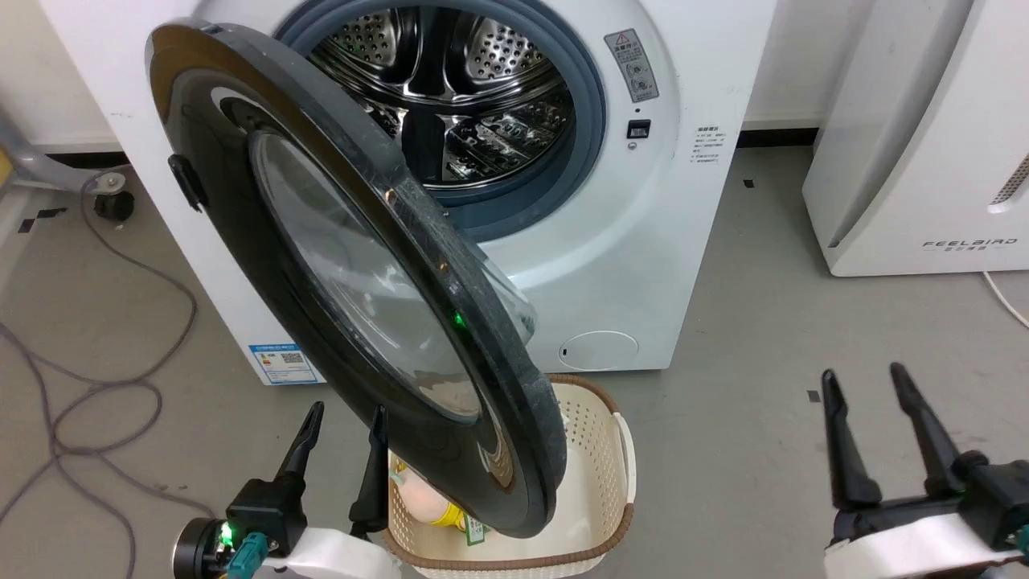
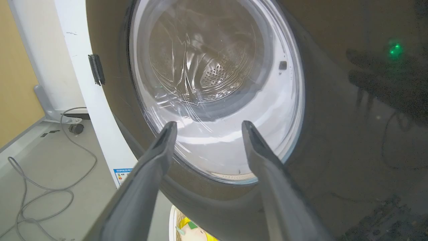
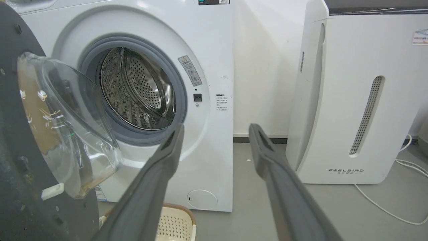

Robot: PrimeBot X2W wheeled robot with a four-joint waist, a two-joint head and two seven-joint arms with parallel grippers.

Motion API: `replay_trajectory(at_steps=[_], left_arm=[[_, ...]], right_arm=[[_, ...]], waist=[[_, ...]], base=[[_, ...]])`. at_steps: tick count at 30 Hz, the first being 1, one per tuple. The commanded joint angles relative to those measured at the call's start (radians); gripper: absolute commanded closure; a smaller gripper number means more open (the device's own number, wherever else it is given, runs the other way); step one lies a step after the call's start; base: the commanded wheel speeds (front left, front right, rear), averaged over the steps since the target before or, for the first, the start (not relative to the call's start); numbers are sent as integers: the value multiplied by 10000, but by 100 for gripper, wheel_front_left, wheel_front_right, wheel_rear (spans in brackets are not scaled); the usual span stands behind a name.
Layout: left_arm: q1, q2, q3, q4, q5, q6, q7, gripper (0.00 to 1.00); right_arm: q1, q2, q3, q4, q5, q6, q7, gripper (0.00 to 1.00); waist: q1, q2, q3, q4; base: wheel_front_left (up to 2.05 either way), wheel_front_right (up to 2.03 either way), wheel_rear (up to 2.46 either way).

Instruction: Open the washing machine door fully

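The half-open door (image 1: pixel 346 265) hangs just beyond the spread left gripper (image 1: pixel 347 408). The right gripper (image 1: pixel 862 371), also spread, sits well apart to the right.

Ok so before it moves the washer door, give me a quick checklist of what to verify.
1. Is the door fully open: not ok, it stands partway out from the washer.
2. Is the left claw open: ok, facing the door's glossy front.
3. Is the left claw touching the door: cannot tell.
4. Is the right claw out of the way: ok, open, off to the right.
5. Is the basket clear of the door: cannot tell, it sits under the door's lower edge.
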Motion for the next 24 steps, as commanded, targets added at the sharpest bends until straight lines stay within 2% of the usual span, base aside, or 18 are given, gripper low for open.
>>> replay_trajectory(at_steps=[1,6,7,9,16,24], left_arm=[[19,8,26,40,90,46,-55,0],[13,15,0,113,267,98,-55,0],[13,15,-3,127,279,98,-55,4],[11,15,-3,144,295,104,-55,100],[-36,14,-8,-60,358,107,-55,100],[-297,16,92,-1583,313,235,-55,100]], right_arm=[[250,54,136,14,-115,8,156,0],[308,56,237,258,-177,8,334,0],[308,56,227,305,-165,8,348,0],[298,57,217,383,-145,8,349,0],[245,57,236,619,-16,8,307,0],[213,58,268,767,96,8,332,0]], waist=[[0,0,17,38],[0,0,35,114],[0,0,31,123],[0,0,34,134],[0,0,39,143],[0,0,-11,188]], base=[[0,0,0],[0,0,0],[0,0,0],[0,0,0],[0,0,0],[0,0,0]])
